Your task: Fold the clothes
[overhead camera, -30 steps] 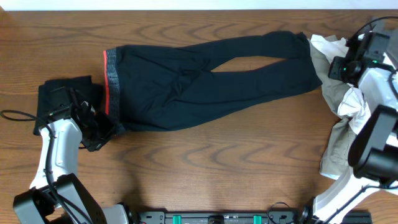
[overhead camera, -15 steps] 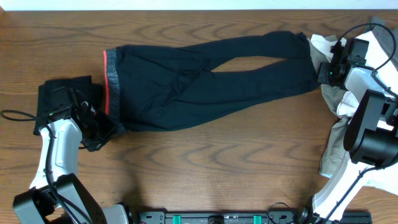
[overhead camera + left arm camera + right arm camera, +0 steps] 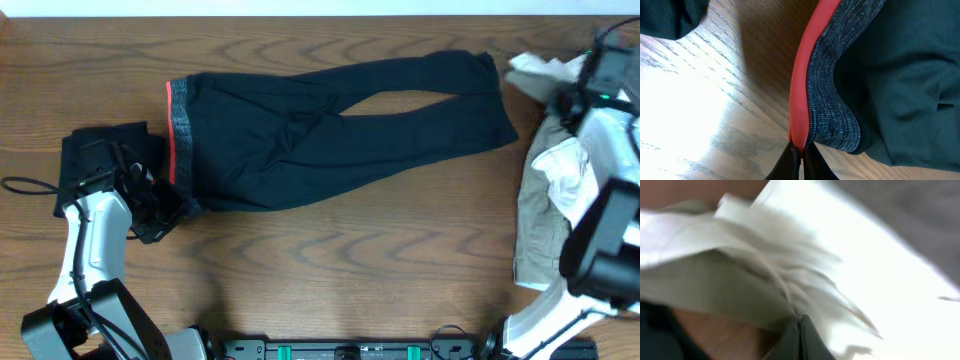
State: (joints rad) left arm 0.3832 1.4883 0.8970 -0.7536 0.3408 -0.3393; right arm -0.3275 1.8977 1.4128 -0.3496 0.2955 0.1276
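Draw the dark trousers (image 3: 330,120), spread along the far edge of the surface (image 3: 350,270), over by the red-edged waistband (image 3: 800,90) pinched tight in the left hand (image 3: 801,152), lifting low so the legs lie flat. First drag the white cloth (image 3: 540,70) at the right edge, seemingly nipped in the pressed-together right hand (image 3: 799,325) though blurred, well clear.
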